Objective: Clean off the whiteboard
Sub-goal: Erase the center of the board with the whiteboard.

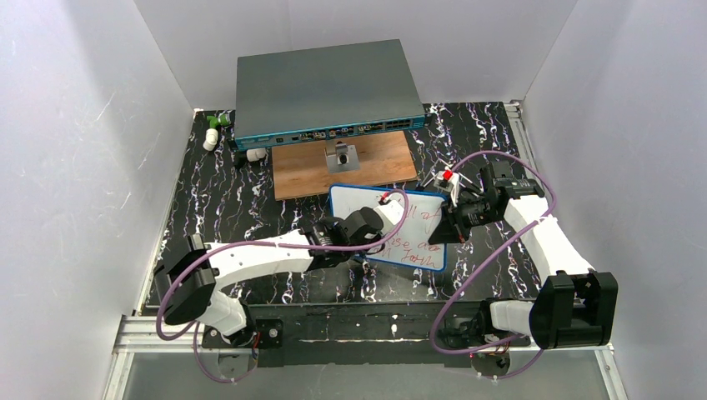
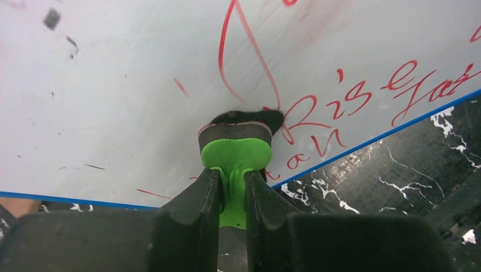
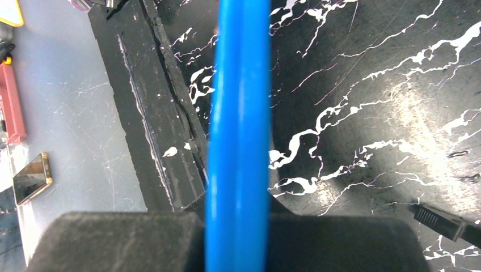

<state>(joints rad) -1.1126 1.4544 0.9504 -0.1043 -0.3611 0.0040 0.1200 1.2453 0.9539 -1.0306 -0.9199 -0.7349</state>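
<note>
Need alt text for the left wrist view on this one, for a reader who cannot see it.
The left claw grips a green eraser, its black felt tip pressed to the whiteboard beside red handwriting. The board's blue edge and the black marbled table show at lower right.

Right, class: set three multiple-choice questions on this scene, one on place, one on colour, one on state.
1. The whiteboard sits: A in the back-left corner; B near the middle of the table; C on the floor.
2. Its handwriting is: A red; B black; C green.
3. The right gripper is: A wide open; B shut on nothing; C shut on the blue frame.
Key: B, the top view shows it central; A, red strokes on white; C, the frame is clamped in its grip.
</note>
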